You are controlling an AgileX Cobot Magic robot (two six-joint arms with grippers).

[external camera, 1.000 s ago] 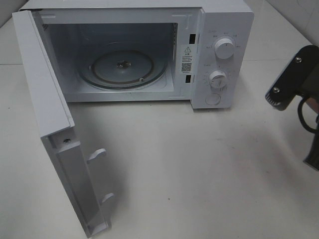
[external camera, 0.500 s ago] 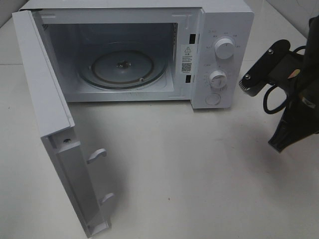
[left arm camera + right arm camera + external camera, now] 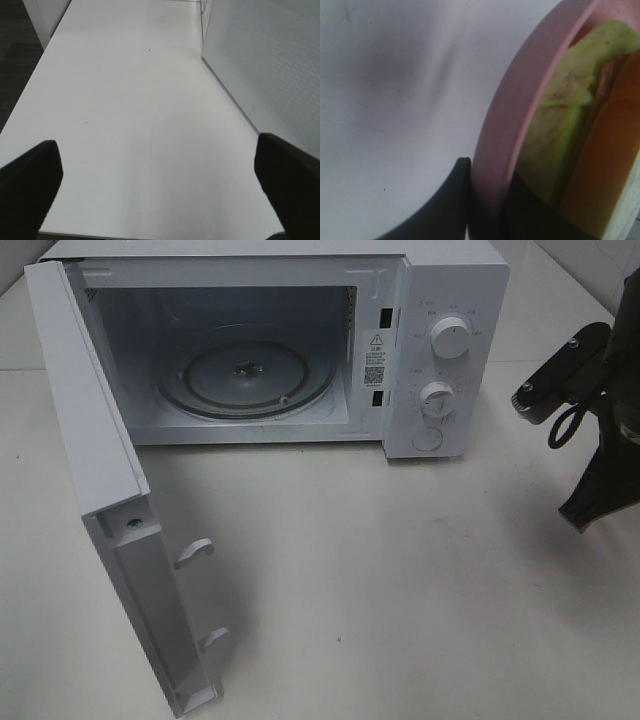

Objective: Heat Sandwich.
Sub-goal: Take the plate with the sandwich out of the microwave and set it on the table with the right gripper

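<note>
The right pincer (image 3: 487, 210) is clenching the smooth, curved rim of a round pink plate (image 3: 520, 105); its dark matte fingers (image 3: 445, 200) are pinching the rim from both sides. Just inside that rim, right beside the pincer, the sandwich (image 3: 565, 140) is lying on the plate, showing a soft pale-green leafy layer against a flat orange-tan slab.

In the high view the right arm (image 3: 600, 430) is hanging at the edge of the frame, its black angular body glossy against the matte white desk (image 3: 400, 570); plate and sandwich cannot be seen there.

The left pincer (image 3: 160, 190) is standing released, its two blunt black fingers (image 3: 30, 175) spread wide over bare desk, with the finely dotted white panel of the microwave door (image 3: 265, 60) rising beside one finger.

The boxy white microwave (image 3: 450, 270) is standing well apart from the right pincer, door (image 3: 100, 480) swung wide, its round ribbed glass turntable (image 3: 250, 375) bare.
</note>
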